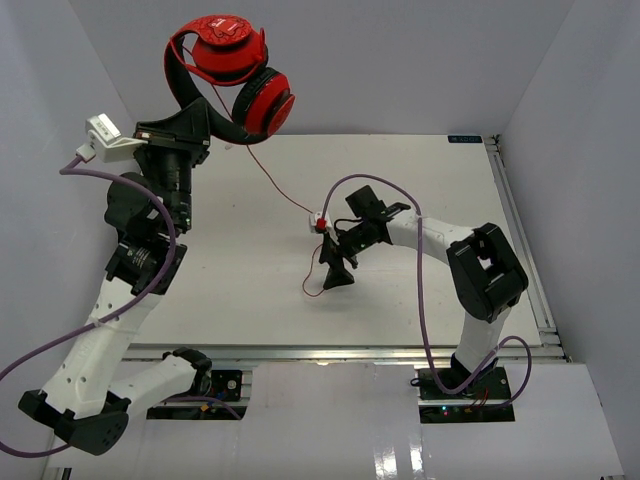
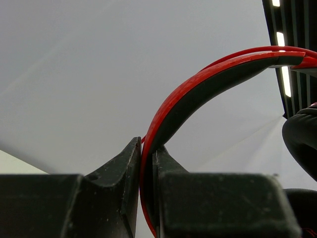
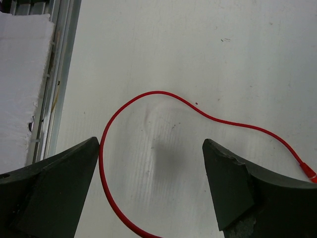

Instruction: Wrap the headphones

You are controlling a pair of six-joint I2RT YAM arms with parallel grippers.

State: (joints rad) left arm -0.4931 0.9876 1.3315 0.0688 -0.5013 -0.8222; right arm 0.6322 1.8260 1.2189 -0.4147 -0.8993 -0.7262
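The left claw (image 2: 146, 151) is clamped hard on the headband (image 2: 198, 84), pinching the black-and-red arc edge-on. It holds the headphones (image 1: 262, 100) in the air, up and to the left of the right claw (image 1: 335, 268) in the top view and well apart from it. The right claw is spread wide and grips nothing. It points down at the table (image 1: 440, 180), and whether its tips touch the surface cannot be told. The cord (image 1: 272, 182) joins the two: from the ear cups it slants down and right towards the right claw and passes a small red-and-white piece (image 1: 319, 222) just above that claw. Below that it goes slack, ending in a loop that lies on the table beside the claw. In the right wrist view the loop (image 3: 158, 92) arches across the gap ahead of the claw. One limb drops close along the inner edge of the finger (image 3: 54, 188) at the picture's left. The other trails away towards the picture's right, beyond the opposite finger. So the slack lies under and just ahead of the right claw, with the near limb running roughly lengthwise along the finger, not across the opening. The right arm is plainly the nearer one to take it. I judge it would need to shift or turn so a strand crosses between the pads, since so thin a cord could easily slip past them.
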